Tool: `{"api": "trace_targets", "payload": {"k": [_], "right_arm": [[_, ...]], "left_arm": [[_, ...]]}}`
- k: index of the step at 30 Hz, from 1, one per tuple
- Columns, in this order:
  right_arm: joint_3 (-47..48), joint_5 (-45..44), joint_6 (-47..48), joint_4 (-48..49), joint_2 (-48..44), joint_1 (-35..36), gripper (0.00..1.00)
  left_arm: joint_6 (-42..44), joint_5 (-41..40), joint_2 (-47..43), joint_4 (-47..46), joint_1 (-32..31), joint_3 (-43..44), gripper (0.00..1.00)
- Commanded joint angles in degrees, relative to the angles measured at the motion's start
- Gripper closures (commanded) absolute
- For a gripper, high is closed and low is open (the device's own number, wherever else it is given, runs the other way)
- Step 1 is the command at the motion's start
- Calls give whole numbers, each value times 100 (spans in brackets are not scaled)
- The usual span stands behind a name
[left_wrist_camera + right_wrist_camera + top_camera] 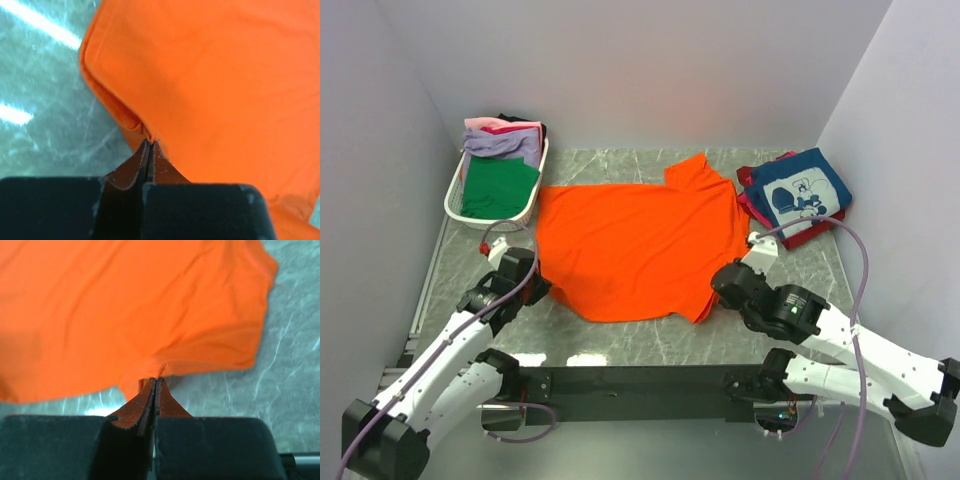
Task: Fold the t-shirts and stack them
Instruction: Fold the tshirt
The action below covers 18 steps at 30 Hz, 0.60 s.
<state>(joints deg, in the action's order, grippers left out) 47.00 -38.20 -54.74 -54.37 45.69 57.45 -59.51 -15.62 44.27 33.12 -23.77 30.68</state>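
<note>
Orange t-shirt [640, 245] spread flat, left tool [150, 143] pinching its edge; right tool [156, 381] likewise

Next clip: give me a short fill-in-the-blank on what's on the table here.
The left gripper and right gripper each pinch an edge of the ____ t-shirt. The white basket sits at the far ____ of the table. The navy printed t-shirt lies on a ____ one. Missing: orange; left; red.

Left gripper [150, 144]: jaws pressed together on the orange t-shirt [640, 240] (arm stretched forward)
Right gripper [156, 381]: likewise, arm angled inward
</note>
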Motion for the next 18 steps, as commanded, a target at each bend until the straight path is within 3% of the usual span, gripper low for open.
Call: {"api": "trace_targets", "payload": {"k": [1,18], "right_arm": [[-138,-48,524,865,-43,-583,100],[177,198,1589,2343,1520,-1991,100]], "left_arm": [[527,269,178,-745,320,26,99],[1257,647,960,-1633,1295,-79,99]]}}
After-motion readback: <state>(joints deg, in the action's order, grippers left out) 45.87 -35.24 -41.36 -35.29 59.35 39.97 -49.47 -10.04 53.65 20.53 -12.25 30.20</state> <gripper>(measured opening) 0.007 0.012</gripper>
